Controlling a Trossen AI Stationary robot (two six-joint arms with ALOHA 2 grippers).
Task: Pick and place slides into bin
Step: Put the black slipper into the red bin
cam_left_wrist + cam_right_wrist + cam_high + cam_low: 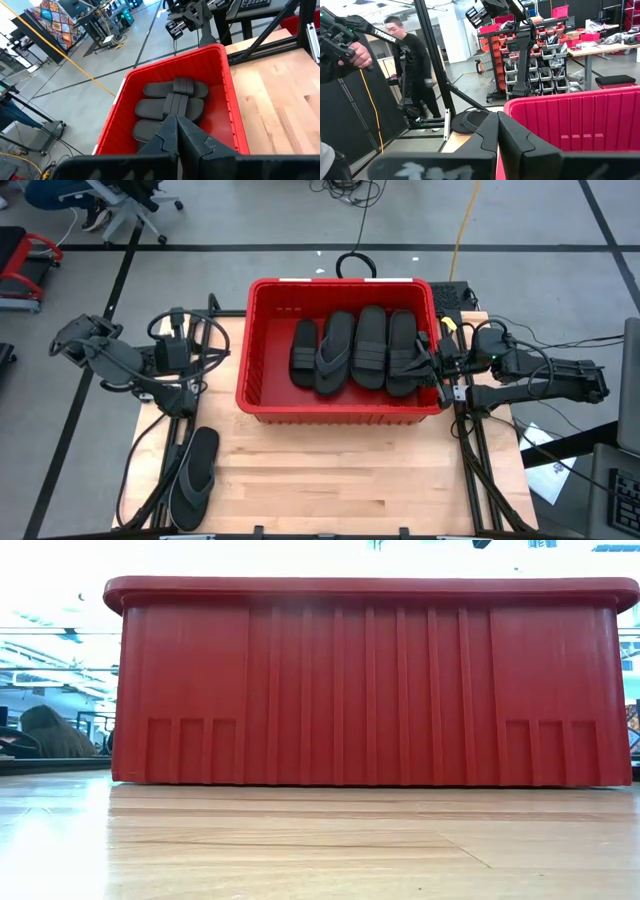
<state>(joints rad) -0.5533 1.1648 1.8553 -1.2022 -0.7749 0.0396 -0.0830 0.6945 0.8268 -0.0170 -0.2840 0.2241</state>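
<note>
The red bin (pixel 262 330) stands at the table's far middle and fills the low view (pixel 370 680). Several black slides (pixel 355 350) lie side by side on its floor, also seen in the left wrist view (pixel 170 107). One thong slide (pixel 195 475) lies flat on the table near the front left corner. My left gripper (pixel 195 393) is shut and empty left of the bin, fingers (pixel 165 137) pointing toward it. My right gripper (pixel 442 372) is shut and empty at the bin's right rim (pixel 570 102).
Black frame posts and cables run along both table sides (pixel 470 450). Bare wood (pixel 340 470) lies in front of the bin. A person in black (pixel 412 60) stands beyond the table's left side, and a hand (pixel 355 55) shows close by.
</note>
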